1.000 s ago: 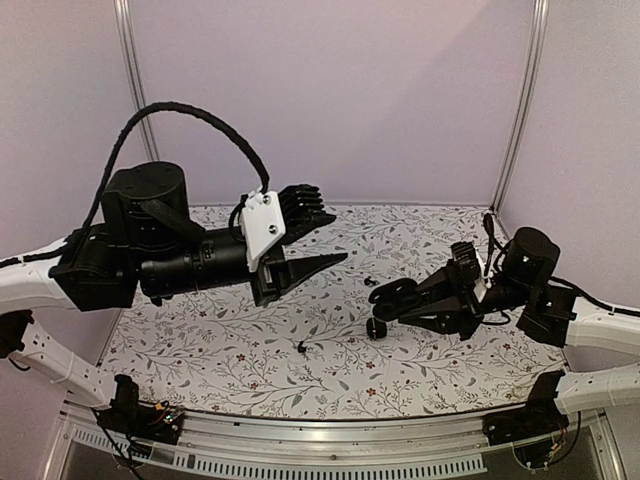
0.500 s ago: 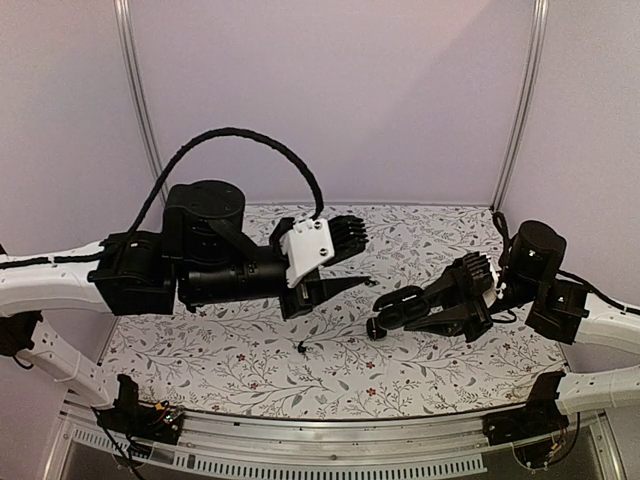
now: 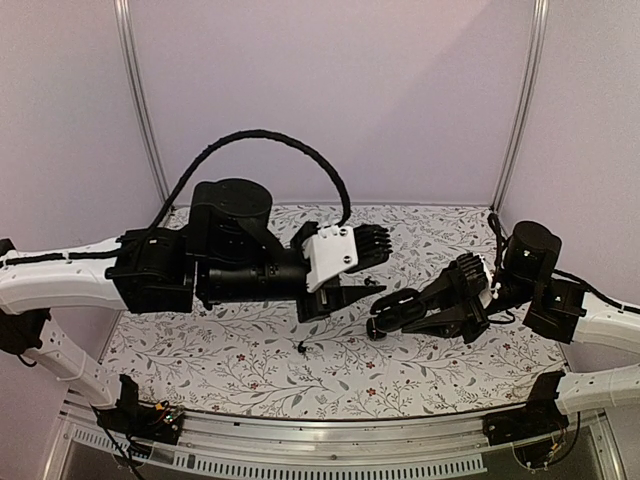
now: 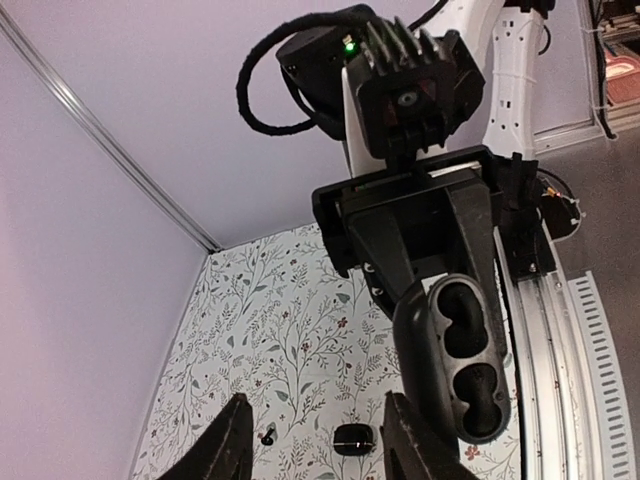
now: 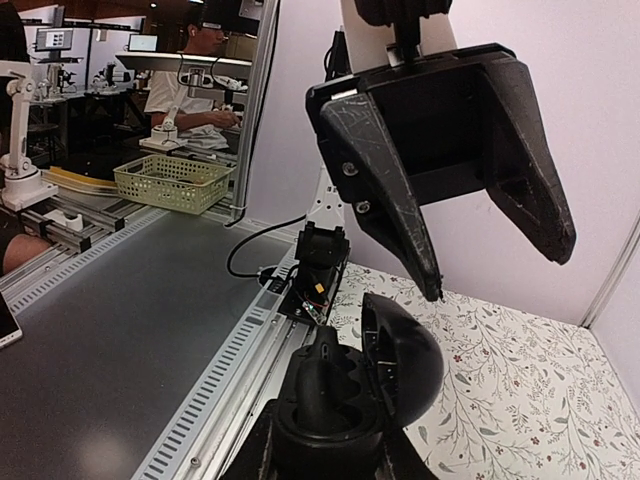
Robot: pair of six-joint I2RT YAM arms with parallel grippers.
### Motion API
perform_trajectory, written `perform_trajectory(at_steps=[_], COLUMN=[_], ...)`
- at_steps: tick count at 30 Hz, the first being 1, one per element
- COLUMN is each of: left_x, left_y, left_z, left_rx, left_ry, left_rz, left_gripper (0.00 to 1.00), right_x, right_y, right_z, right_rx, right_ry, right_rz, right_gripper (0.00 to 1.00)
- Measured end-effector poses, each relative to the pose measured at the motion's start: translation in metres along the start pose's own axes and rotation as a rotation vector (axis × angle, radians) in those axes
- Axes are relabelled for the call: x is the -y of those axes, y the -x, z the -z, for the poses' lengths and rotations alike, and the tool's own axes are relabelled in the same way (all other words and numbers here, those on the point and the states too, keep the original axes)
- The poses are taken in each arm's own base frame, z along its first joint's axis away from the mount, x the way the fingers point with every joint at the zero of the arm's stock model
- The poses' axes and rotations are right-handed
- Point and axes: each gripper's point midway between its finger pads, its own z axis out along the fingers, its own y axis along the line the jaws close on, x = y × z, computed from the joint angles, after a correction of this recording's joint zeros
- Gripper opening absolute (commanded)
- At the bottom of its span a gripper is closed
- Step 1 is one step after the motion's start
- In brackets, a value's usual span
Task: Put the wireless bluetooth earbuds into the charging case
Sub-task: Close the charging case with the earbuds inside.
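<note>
My right gripper [image 3: 395, 312] is shut on the open black charging case [image 5: 340, 400] and holds it above the table. Its lid [image 5: 405, 360] is swung up. A dark stem-like shape stands in one well; I cannot tell whether it is an earbud. The case's two wells also show in the left wrist view [image 4: 468, 360]. My left gripper [image 3: 372, 266] is open and empty, hanging just left of and above the case; its fingers [image 5: 385, 190] point sideways toward it. Two tiny black earbuds lie on the table, and one shows in the left wrist view [image 4: 267, 436].
A small closed black case [image 4: 354, 438] lies on the floral table mat [image 3: 250, 365] between my left fingertips in the left wrist view. A metal rail [image 3: 330, 445] runs along the near edge. Purple walls close the back and sides.
My left arm has swung right and forward, bringing its open gripper up to the case. My right gripper has shifted slightly with the case in it.
</note>
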Motion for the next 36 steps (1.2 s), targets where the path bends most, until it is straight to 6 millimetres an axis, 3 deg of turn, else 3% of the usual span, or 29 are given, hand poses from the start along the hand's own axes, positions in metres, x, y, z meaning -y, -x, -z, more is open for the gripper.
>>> perform_trajectory(at_steps=[9, 19, 26, 32, 36], left_x=[0.007, 0.013, 0.014, 0.010, 0.004], left_y=[-0.007, -0.008, -0.006, -0.015, -0.025], left_z=[-0.014, -0.012, -0.010, -0.020, -0.023], left_rx=[-0.035, -0.040, -0.063, -0.138, -0.188], left_ry=[-0.012, -0.034, 0.010, 0.091, 0.141], left_rz=[-0.018, -0.059, -0.119, -0.175, -0.192], left_gripper=[0.44, 0.44, 0.42, 0.41, 0.55], right_x=[-0.001, 0.003, 0.009, 0.011, 0.012], right_y=[0.001, 0.004, -0.006, -0.011, -0.012], right_z=[0.000, 0.000, -0.008, -0.011, -0.012], right_rx=[0.005, 0.013, 0.005, 0.001, -0.002], right_ry=[0.005, -0.013, -0.009, 0.000, -0.001], right_rz=[-0.003, -0.039, -0.187, -0.320, -0.386], right_gripper=[0.02, 0.00, 0.00, 0.00, 0.00])
